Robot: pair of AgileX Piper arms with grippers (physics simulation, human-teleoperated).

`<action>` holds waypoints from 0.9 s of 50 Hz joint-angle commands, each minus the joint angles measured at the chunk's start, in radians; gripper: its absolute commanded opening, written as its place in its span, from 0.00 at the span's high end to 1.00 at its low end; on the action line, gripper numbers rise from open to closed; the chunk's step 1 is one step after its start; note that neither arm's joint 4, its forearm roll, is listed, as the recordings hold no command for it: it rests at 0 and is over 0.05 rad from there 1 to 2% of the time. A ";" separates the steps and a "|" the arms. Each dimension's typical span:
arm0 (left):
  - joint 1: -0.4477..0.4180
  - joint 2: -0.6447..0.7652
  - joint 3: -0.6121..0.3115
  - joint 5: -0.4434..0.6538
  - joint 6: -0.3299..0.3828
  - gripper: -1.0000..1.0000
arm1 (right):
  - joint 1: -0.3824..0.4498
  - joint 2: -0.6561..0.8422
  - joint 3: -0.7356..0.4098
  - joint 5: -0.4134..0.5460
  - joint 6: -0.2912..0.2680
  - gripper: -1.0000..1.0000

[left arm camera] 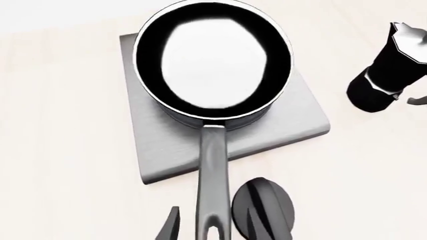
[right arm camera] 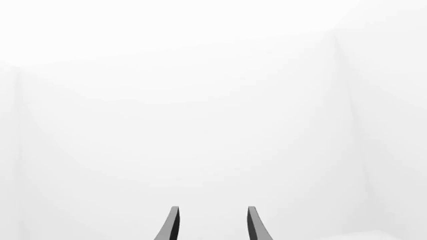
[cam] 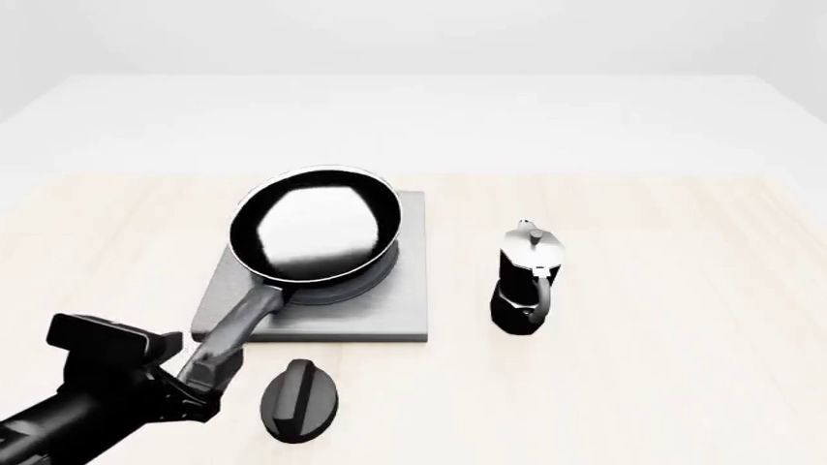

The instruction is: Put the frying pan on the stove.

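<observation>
Jaws of left gripper look released around glossy round frying pan's handle; ringed stove mostly hidden; right gripper parted.

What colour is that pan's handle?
Dark grey; the frying pan handle shows best in the left wrist view.

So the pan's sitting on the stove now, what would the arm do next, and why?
Probably pull the left gripper straight back off the handle. The pan already sits on the stove, off toward its far left corner but supported. In the left wrist view the fingers stand either side of the handle's end with gaps, so it looks released. Backing out straight should avoid the knob beside it.
</observation>
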 commanded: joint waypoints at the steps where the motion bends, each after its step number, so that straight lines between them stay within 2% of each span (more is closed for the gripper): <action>1: -0.014 0.007 0.006 -0.008 -0.011 0.00 | 0.000 0.000 -0.003 0.003 0.001 0.00; 14: -0.024 -0.016 -0.002 0.021 -0.014 0.00 | 0.001 0.000 -0.002 0.002 0.001 0.00; 21: -0.019 -0.093 -0.046 0.116 0.008 0.00 | 0.001 0.000 -0.004 0.004 0.001 0.00; 33: 0.025 -0.265 -0.217 0.361 0.111 0.00 | 0.006 0.000 -0.013 0.013 0.000 0.00; 36: 0.032 -0.286 -0.242 0.389 0.127 0.00 | 0.005 0.000 -0.014 0.014 0.001 0.00; 37: 0.043 -0.309 -0.276 0.417 0.147 0.00 | 0.006 0.000 -0.015 0.015 0.000 0.00; 43: 0.057 -0.355 -0.333 0.462 0.163 0.00 | 0.007 0.000 -0.016 0.015 0.001 0.00; 45: 0.088 -0.388 -0.364 0.474 0.190 0.00 | 0.005 0.000 -0.012 0.012 0.002 0.00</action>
